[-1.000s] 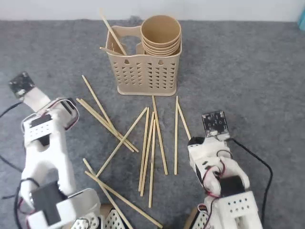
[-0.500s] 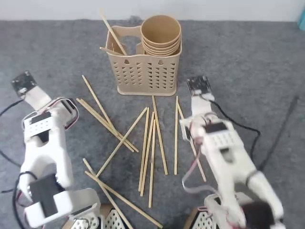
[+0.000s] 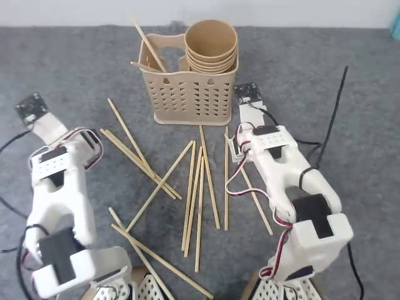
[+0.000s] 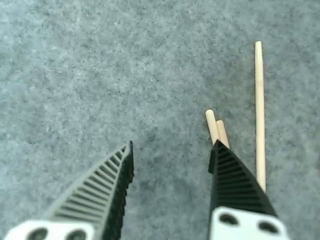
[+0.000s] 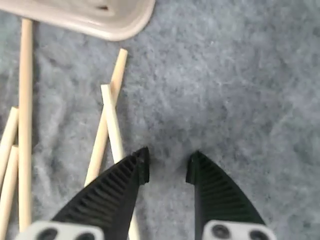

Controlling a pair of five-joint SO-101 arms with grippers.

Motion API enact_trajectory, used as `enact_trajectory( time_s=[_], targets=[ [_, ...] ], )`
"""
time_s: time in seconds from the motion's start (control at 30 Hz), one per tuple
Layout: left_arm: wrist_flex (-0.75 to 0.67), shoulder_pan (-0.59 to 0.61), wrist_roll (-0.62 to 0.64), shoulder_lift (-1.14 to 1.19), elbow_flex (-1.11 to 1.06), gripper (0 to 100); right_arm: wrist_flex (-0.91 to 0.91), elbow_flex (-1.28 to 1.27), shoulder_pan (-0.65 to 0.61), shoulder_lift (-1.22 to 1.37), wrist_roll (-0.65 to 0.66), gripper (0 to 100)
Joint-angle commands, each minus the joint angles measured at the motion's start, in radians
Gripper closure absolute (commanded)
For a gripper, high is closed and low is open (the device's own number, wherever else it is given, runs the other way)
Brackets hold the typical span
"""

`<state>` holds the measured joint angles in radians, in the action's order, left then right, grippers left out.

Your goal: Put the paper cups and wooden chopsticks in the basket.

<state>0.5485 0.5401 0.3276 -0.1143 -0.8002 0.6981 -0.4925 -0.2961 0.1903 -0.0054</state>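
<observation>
Black left jaws gape, right jaws narrower — empty.

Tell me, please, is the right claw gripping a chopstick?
No, the right claw is open over bare carpet, with the nearest chopsticks lying beside it.

Bench (image 3: 350, 94) covered in grey carpet-like cloth, fuzzy, rough, matt. Basket (image 3: 194, 100) is beige plastic with perforated walls, smooth, low sheen. Paper cups (image 3: 211, 40) are brown kraft-type paper, matt, smooth. Chopsticks (image 3: 201, 187) are pale bare wood, unvarnished look, matt, faint grain. Left arm (image 3: 59, 187) and right arm (image 3: 284, 169) have white plastic shells, smooth, slight gloss. Left hand (image 4: 172, 149) and right hand (image 5: 168, 159): fingers are black plastic with ribbed inner faces, matt, on pale grey smooth plastic bases.
</observation>
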Motion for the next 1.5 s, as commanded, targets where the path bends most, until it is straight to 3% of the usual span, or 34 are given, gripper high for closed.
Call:
enact_trajectory(
  time_s=[0.0, 0.13, 0.3, 0.37, 0.53, 0.77, 0.93, 1.03, 1.17, 1.47],
  targets=[
    [-0.023, 0.000, -0.008, -0.005, 0.051, 76, 0.012, 0.046, -0.001, -0.015, 0.009, 86.4],
    [-0.023, -0.002, -0.008, -0.005, 0.051, 76, 0.094, 0.048, -0.002, -0.128, 0.002, 86.5],
    [-0.023, -0.011, -0.009, -0.005, 0.051, 76, 0.239, 0.031, -0.033, -0.329, -0.114, 86.6],
    [-0.023, -0.011, -0.009, -0.005, 0.051, 76, 0.222, -0.014, -0.067, -0.348, -0.110, 86.6],
    [-0.023, -0.011, -0.009, -0.005, 0.051, 76, 0.035, -0.118, -0.108, -0.274, -0.109, 86.6],
    [-0.023, -0.011, -0.009, -0.005, 0.051, 76, -0.130, -0.055, -0.018, -0.047, -0.107, 86.6],
    [-0.023, -0.011, -0.009, -0.005, 0.051, 76, 0.033, 0.106, -0.021, 0.068, -0.109, 87.4],
    [-0.023, -0.011, -0.009, -0.005, 0.050, 76, 0.142, 0.169, -0.012, 0.087, -0.115, 99.4],
    [-0.020, -0.017, -0.009, -0.005, 0.050, 76, 0.239, 0.170, 0.008, 0.039, -0.117, 99.4],
    [0.025, -0.091, -0.003, 0.069, 0.108, 76, 0.056, -0.031, -0.012, -0.099, -0.110, 99.0]
  ],
)
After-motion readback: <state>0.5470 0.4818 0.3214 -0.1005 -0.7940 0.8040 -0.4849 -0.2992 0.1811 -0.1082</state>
